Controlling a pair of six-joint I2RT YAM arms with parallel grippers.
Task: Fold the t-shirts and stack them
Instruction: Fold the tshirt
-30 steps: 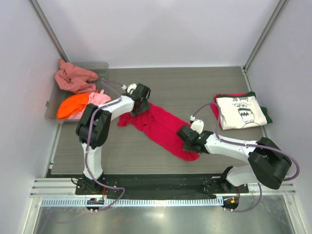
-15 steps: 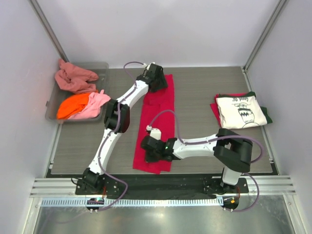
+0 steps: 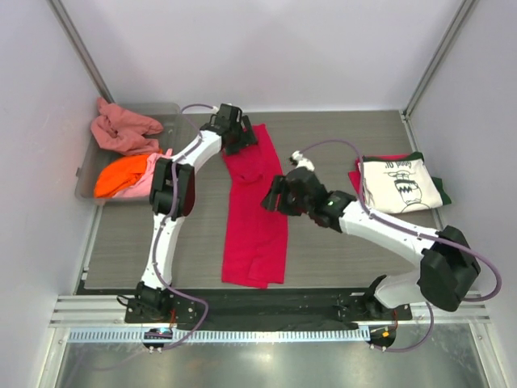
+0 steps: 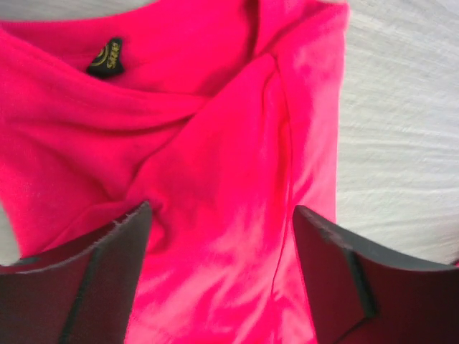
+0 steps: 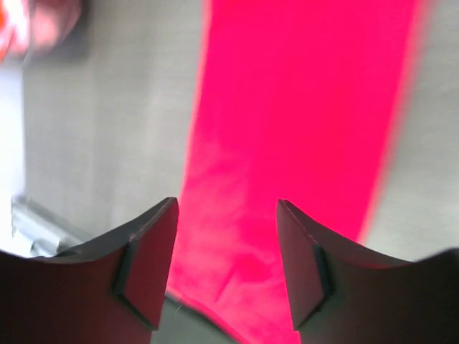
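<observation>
A crimson-red t-shirt (image 3: 255,214) lies as a long strip down the middle of the table, its collar end far from the arms. My left gripper (image 3: 240,139) hovers over that collar end, open, with red cloth (image 4: 215,179) and a black neck label (image 4: 106,57) below its fingers (image 4: 122,236). My right gripper (image 3: 273,199) is open above the strip's right edge, nothing between its fingers (image 5: 147,244); the red t-shirt (image 5: 301,136) shows beneath. A cream t-shirt with dark print (image 3: 399,184) tops a folded stack at the right, with red and dark green edges under it.
A clear grey bin (image 3: 87,176) at the far left holds salmon-pink (image 3: 121,129), orange (image 3: 119,174) and light pink (image 3: 161,166) shirts. White walls close the table on three sides. A metal rail (image 3: 242,311) runs along the near edge.
The right gripper has let go of the shirt's near end, opened and risen to mid-strip. The left gripper opened wider and shifted left at the collar end. The shirt now lies straight.
</observation>
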